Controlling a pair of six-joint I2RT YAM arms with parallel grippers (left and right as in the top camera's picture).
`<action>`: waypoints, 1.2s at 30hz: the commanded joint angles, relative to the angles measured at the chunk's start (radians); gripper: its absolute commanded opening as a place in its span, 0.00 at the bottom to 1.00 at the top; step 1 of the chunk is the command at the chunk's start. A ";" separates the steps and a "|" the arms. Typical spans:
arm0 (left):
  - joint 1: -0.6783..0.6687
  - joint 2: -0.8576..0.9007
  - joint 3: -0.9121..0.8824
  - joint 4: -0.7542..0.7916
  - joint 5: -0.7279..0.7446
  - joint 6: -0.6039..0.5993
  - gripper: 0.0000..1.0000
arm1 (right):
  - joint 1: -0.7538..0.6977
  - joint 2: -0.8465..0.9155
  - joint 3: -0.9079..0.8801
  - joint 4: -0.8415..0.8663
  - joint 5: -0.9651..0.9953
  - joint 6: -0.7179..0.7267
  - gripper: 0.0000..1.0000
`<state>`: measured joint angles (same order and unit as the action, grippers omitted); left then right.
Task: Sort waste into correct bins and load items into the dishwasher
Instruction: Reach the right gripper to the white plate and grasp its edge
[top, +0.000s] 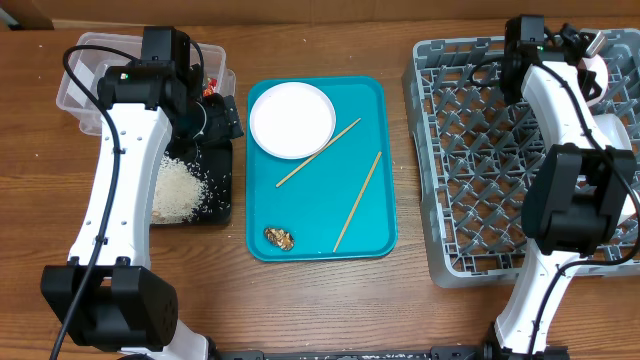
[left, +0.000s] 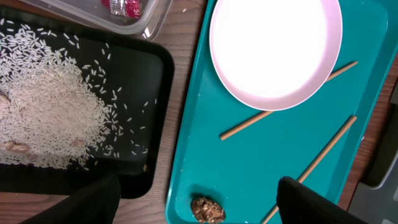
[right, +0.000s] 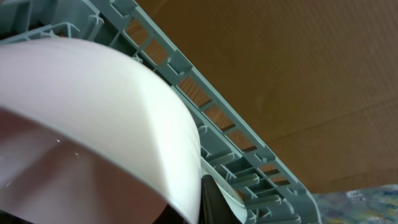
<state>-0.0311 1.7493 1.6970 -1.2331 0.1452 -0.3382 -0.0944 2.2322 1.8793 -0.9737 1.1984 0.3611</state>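
Hanging wide beside the teal tray (left: 261, 155), your left pincer (left: 199, 182) frames the brown scrap (left: 207, 210), lower centre; right pincer (top: 588, 62) apparently grips a bowl (right: 93, 124).

No text, label, brand, number or sign can be read in any of the views. The red wrapper (left: 124, 6), lying in the clear tub (left: 151, 20) near the far left corner of the table (top: 320, 300), shows pale marks on its foil. They are too small and blurred to make out as letters.
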 joint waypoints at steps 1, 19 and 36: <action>-0.002 -0.016 0.019 0.004 0.002 0.001 0.82 | 0.012 -0.004 -0.021 -0.029 -0.041 0.015 0.04; -0.002 -0.016 0.019 0.004 0.002 0.001 0.82 | 0.067 -0.259 -0.019 -0.142 -0.434 0.006 0.15; -0.002 -0.016 0.019 0.001 0.002 0.002 0.87 | 0.111 -0.370 -0.023 -0.192 -1.475 -0.126 0.79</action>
<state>-0.0311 1.7493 1.6970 -1.2335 0.1452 -0.3382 -0.0174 1.8748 1.8580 -1.1721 -0.0040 0.2703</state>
